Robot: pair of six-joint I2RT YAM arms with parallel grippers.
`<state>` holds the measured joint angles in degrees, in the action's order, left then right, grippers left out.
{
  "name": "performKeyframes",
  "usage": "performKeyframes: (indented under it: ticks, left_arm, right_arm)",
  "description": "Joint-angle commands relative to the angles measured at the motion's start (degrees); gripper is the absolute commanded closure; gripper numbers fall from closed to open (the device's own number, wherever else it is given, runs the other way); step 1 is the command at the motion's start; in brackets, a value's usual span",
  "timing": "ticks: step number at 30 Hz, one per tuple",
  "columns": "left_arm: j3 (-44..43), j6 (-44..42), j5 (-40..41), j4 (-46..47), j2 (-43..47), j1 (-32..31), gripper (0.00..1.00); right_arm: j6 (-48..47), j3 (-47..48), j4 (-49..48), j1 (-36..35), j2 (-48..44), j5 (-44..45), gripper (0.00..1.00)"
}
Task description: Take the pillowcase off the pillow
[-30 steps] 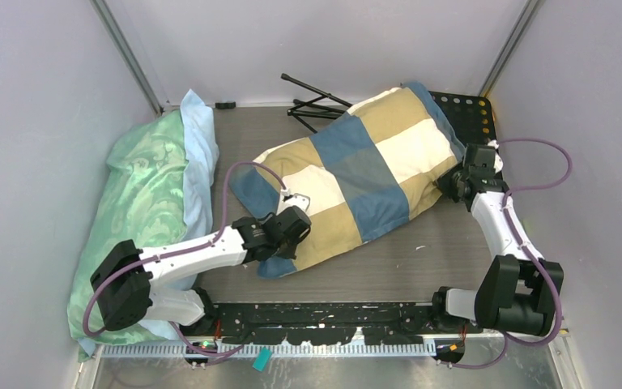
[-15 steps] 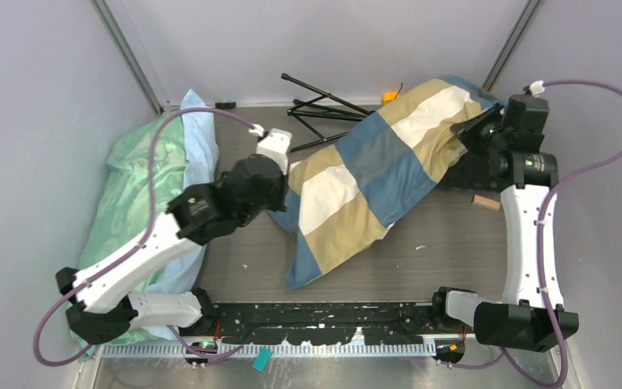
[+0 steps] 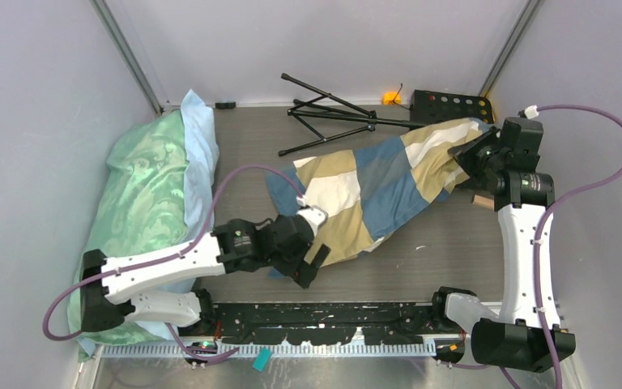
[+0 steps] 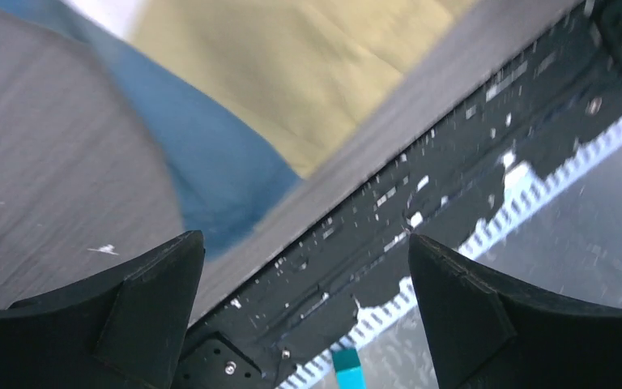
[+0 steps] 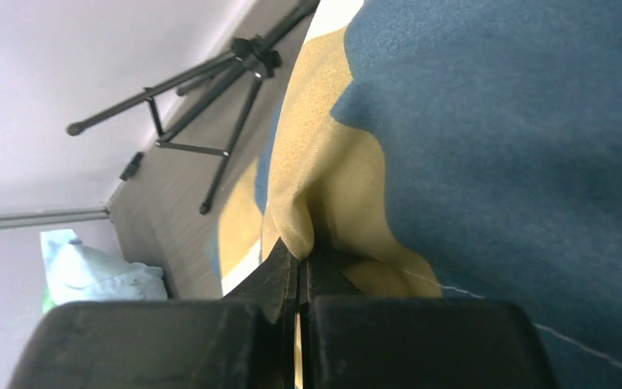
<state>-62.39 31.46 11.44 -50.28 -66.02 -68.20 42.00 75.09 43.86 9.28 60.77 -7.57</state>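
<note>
Blue, tan and cream fabric pillowcase (image 3: 372,190) sprawls on grey table (image 3: 453,243). Right gripper (image 5: 300,271) pinches, seemingly, its far edge; left gripper (image 4: 304,239) gapes empty

the pillowcase (image 3: 372,190) is a soft cover in big blocks of blue, tan and cream-white, stretched diagonally across the table (image 3: 453,243) from near-left to far-right. it looks rumpled and pretty flat, with long folds along it. the near blue corner lies on the table surface. the far end is bunched up, with a tan fold pinched tight in the right gripper (image 5: 298,263).
</note>
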Motion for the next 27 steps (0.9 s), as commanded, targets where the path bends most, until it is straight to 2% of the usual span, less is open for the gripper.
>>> performKeyframes:
  ticks: [1, 7, 13, 14, 15, 18, 19, 22, 27]
  left_arm:
    - [0.97, 0.18, -0.68, 2.70, -1.24, -3.63, 0.00]
    - [10.46, -3.34, 10.70, 11.56, -5.45, -6.43, 0.00]
    - [12.35, -1.25, 30.66, 13.86, -12.42, -6.82, 0.00]
    - [11.74, -2.23, 31.47, 14.82, -13.43, -6.79, 0.04]
    - [10.65, -3.36, 31.37, 15.69, -14.10, -6.77, 0.18]
    - [6.70, -5.18, 30.49, 15.97, -14.03, -6.77, 0.96]
    - [5.54, -5.88, 30.48, 15.28, -13.22, -6.84, 1.00]
    - [0.36, -9.40, 31.30, 11.34, -9.52, -6.74, 1.00]
    - [-16.75, -14.74, 31.84, 0.13, -2.44, -6.13, 1.00]
  right_arm:
    - [1.40, -0.95, -5.30, 0.04, -1.40, -1.83, 1.00]
    - [1.68, -0.98, -5.71, 0.04, -1.95, -2.35, 1.00]
    - [1.51, -1.11, -5.72, 0.04, -2.99, -2.39, 1.00]
    - [1.55, -1.29, -5.71, 0.04, -3.02, -2.30, 1.00]
    - [1.59, -1.40, -5.71, 0.04, -3.04, -2.20, 1.00]
    - [1.20, -0.91, -5.48, 0.04, -2.72, -2.09, 1.00]
    - [0.82, -0.32, -5.08, 0.04, -2.51, -1.61, 1.00]
    - [-0.24, 3.28, -3.68, 0.03, -1.53, 0.29, 1.00]
    - [-1.78, 15.67, 1.80, 0.04, 2.42, 0.40, 1.00]
